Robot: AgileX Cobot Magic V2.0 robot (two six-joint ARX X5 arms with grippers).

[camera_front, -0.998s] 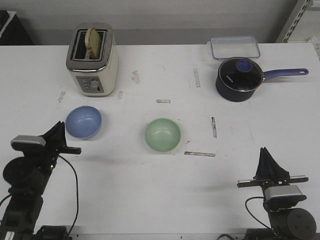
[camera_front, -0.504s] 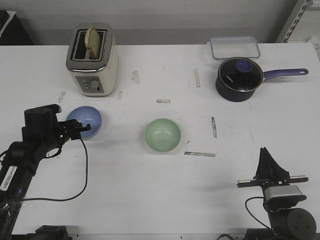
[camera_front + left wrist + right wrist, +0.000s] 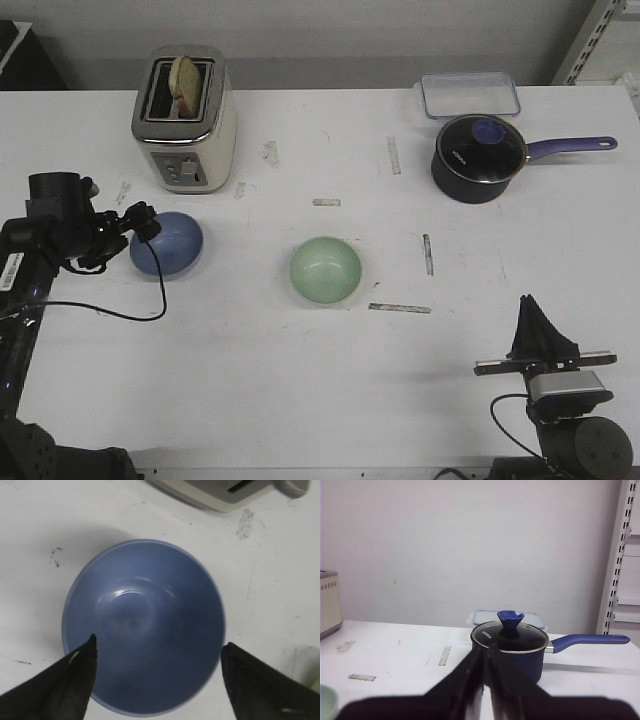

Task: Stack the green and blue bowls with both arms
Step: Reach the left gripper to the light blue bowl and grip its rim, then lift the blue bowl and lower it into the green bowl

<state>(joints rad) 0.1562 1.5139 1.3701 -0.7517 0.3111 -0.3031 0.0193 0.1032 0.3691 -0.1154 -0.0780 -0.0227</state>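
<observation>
The blue bowl (image 3: 168, 245) sits on the table at the left, in front of the toaster. My left gripper (image 3: 146, 222) is open right above its left rim. In the left wrist view the blue bowl (image 3: 142, 625) fills the middle, and the fingertips (image 3: 85, 652) straddle it, one over the bowl's inside, the other outside the rim. The green bowl (image 3: 326, 270) sits alone at the table's middle. Its edge shows in the right wrist view (image 3: 327, 700). My right gripper (image 3: 536, 315) is shut and empty at the front right, far from both bowls.
A cream toaster (image 3: 186, 118) with toast stands behind the blue bowl. A dark navy saucepan (image 3: 480, 157) with a glass lid and long handle sits at the back right, a clear plastic container (image 3: 470, 94) behind it. Tape marks dot the table.
My left arm has swung up from the front left edge to the blue bowl and now hovers over its left rim. The right arm and both bowls have not moved.
</observation>
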